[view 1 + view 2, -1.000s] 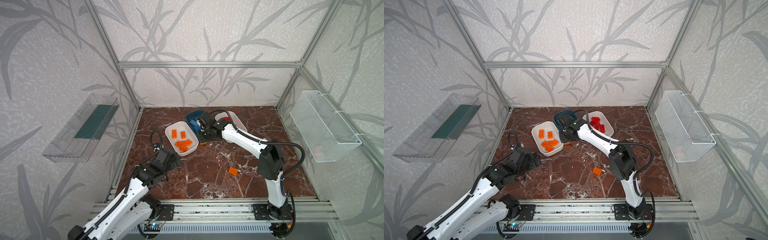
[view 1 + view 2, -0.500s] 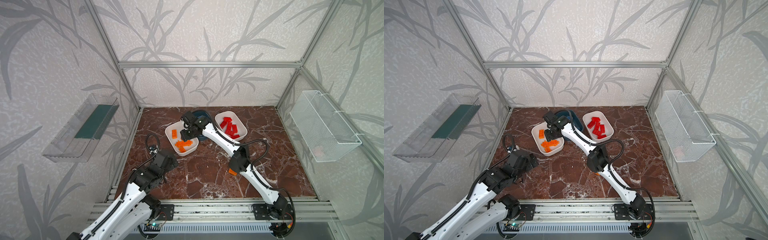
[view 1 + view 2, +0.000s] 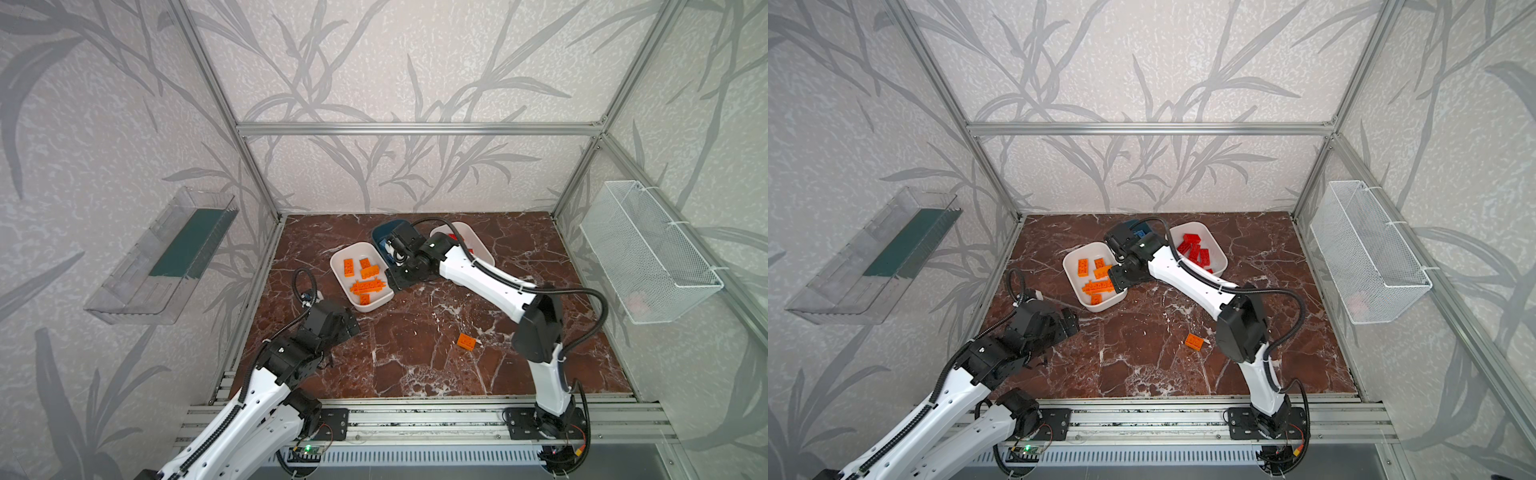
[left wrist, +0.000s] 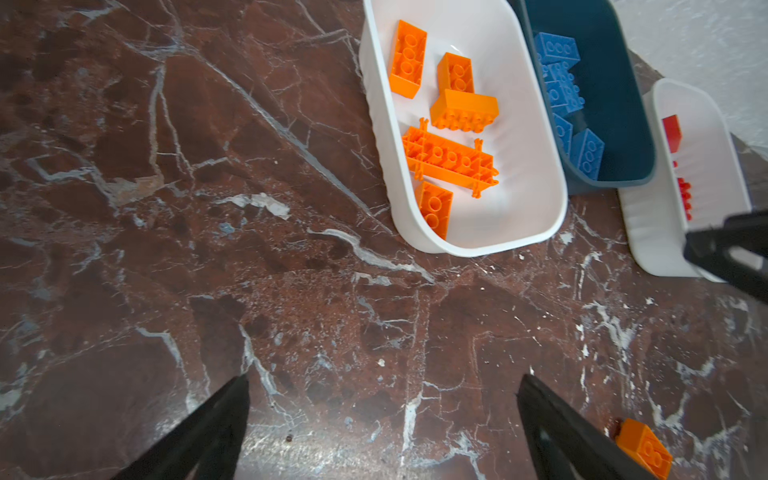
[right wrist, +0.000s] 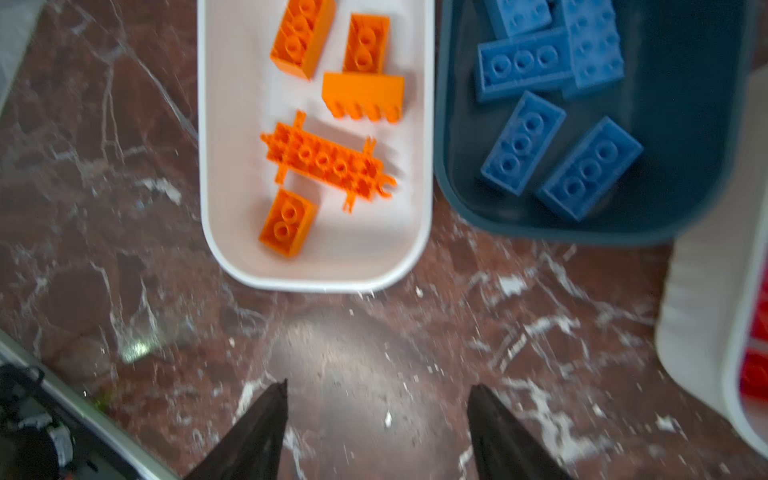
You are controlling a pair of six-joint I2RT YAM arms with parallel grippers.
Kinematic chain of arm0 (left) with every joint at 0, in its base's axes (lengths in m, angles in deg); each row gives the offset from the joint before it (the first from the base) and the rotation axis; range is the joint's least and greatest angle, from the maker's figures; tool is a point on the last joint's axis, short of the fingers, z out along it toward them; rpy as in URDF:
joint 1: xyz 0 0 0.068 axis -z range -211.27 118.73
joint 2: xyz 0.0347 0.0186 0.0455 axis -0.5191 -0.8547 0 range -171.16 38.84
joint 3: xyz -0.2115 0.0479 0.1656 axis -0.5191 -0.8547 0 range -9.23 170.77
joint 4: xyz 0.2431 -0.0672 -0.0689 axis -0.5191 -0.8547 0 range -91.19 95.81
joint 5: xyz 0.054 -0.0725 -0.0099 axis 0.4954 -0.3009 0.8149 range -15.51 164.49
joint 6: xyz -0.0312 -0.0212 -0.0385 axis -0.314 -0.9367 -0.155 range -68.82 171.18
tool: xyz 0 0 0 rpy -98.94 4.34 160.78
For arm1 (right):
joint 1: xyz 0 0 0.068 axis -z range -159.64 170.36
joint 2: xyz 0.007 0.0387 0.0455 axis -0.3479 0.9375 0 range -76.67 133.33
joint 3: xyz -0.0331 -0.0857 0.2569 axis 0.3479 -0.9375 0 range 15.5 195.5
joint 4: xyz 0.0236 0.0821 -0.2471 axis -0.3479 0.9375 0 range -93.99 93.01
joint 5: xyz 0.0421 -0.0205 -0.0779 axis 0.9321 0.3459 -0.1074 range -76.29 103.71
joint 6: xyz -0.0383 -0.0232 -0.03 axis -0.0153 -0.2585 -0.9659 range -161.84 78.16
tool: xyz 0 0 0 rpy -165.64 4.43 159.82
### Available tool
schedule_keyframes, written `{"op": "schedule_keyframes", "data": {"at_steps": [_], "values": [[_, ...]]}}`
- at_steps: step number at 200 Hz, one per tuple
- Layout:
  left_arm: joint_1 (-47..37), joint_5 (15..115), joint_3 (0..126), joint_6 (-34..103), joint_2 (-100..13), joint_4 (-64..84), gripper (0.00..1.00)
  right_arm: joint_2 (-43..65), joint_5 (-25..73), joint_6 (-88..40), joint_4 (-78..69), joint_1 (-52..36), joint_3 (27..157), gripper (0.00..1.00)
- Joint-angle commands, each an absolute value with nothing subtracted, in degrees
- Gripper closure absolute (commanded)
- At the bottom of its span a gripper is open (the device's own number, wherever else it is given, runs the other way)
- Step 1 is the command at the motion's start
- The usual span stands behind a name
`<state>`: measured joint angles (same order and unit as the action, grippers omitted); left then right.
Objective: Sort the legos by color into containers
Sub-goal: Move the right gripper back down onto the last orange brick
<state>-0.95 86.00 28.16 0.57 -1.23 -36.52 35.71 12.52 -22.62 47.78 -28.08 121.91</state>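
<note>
1. The right tool (image 5: 378, 386) hangs just off the near end of the white tub of orange bricks (image 5: 316, 284), jaws apart and empty. It should rise clear of the rim before swinging away.
2. One orange brick (image 3: 466, 341) lies loose on the desk (image 3: 415, 374), well apart from the tubs. The left tool (image 4: 384, 376), wide open and empty, is well to the left of it and should straddle it squarely.
3. The right wrist view shows blue bricks (image 5: 519, 145) in the teal tub (image 5: 540, 232), which the arm mostly hides in both top views.
4. A top view shows red bricks (image 3: 1196, 251) filling the second white tub (image 3: 1214, 239); wrist views catch only its edge.
</note>
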Motion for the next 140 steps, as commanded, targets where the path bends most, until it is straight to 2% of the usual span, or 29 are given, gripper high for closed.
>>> {"op": "schedule_keyframes", "data": {"at_steps": [1,25,57,66,109,140], "values": [[-0.7,79.6,27.3,0.1,-1.2,-32.9,0.01,25.9,7.6,-19.3,41.3,-28.4,107.7,0.27],[0.6,76.5,25.8,-1.0,-2.0,-30.0,0.01,15.2,5.2,-15.8,38.0,-28.4,91.4,0.25],[4.9,76.4,26.0,-1.6,-3.2,-28.3,0.01,5.4,2.7,-11.3,36.8,-28.2,76.7,0.23],[6.6,77.0,25.9,-2.0,-3.6,-27.5,0.01,3.1,2.2,-9.3,35.7,-28.2,72.4,0.19],[14.9,80.7,27.4,-3.1,-9.1,-25.2,0.01,-1.8,-0.3,-1.3,34.4,-28.2,63.5,0.13],[18.2,81.3,28.6,-2.9,-13.7,-23.8,0.01,-0.9,0.6,-2.2,31.8,-27.7,61.7,0.13]]}}
